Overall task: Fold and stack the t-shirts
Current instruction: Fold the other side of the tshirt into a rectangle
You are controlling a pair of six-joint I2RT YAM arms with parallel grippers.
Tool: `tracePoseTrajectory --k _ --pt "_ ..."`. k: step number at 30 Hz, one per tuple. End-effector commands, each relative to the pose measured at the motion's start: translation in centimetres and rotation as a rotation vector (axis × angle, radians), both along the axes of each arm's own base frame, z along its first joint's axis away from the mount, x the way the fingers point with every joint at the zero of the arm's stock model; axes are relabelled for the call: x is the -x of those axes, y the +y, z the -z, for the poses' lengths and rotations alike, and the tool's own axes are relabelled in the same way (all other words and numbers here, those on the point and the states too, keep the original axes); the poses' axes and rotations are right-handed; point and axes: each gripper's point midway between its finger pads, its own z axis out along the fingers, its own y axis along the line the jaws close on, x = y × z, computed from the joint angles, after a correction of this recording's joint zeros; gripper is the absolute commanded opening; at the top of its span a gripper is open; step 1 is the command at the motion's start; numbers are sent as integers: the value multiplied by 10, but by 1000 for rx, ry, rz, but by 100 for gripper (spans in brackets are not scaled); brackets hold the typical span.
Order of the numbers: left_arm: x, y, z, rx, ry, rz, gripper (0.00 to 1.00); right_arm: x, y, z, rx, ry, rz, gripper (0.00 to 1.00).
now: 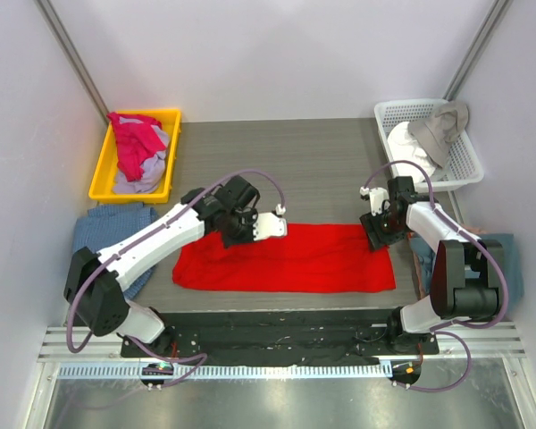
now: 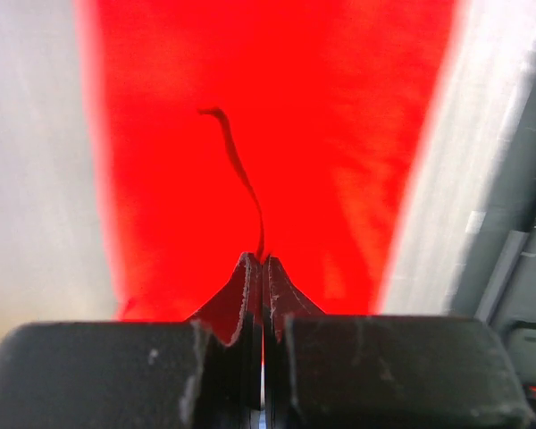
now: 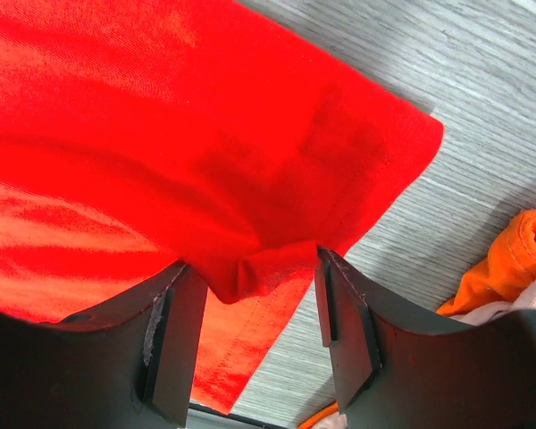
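Red t-shirt: lies on the grey table, folded into a long band running left to right, mostly flat. All positions below are given relative to it.

Left gripper: at the shirt's far edge, left of its middle. The wrist view shows the left gripper with its jaws fully closed and a thin ridge of red cloth pinched between them. A crease runs away from the tips across the shirt.

Right gripper: at the shirt's far right corner. The wrist view shows the right gripper with its jaws partly apart and a bunched fold of the hemmed corner filling the gap between them. The cloth is raised there and drapes over one finger.

Yellow bin: beyond the shirt's left end, at the far side, holding a pink t-shirt on top of a lavender t-shirt.

White basket: beyond the shirt's right end, at the far side, holding pale cloth.

Blue cloth: just past the shirt's left end, on the table.
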Motion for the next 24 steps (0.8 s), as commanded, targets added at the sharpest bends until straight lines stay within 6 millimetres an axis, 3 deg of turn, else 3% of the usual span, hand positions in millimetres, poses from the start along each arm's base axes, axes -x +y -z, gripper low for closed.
tracePoseTrajectory --k 1,4,6,14,17,24 --pt "-37 15 -40 -31 -163 -19 0 -5 4 -6 -15 -39 -7 58" --pt "-48 16 -46 -46 -181 -30 0 -5 4 -7 -15 -44 -8 58" --pt "-42 15 -42 -47 -144 -21 0 -4 3 -8 -10 -50 -10 58" --pt "13 16 20 -64 104 4 0 -3 2 -4 -4 -45 -12 58" --pt "32 14 29 -52 179 22 0 -6 2 -5 -5 -43 -10 58" --pt "51 8 30 -65 229 50 0 -4 2 -1 -6 -29 -8 58"
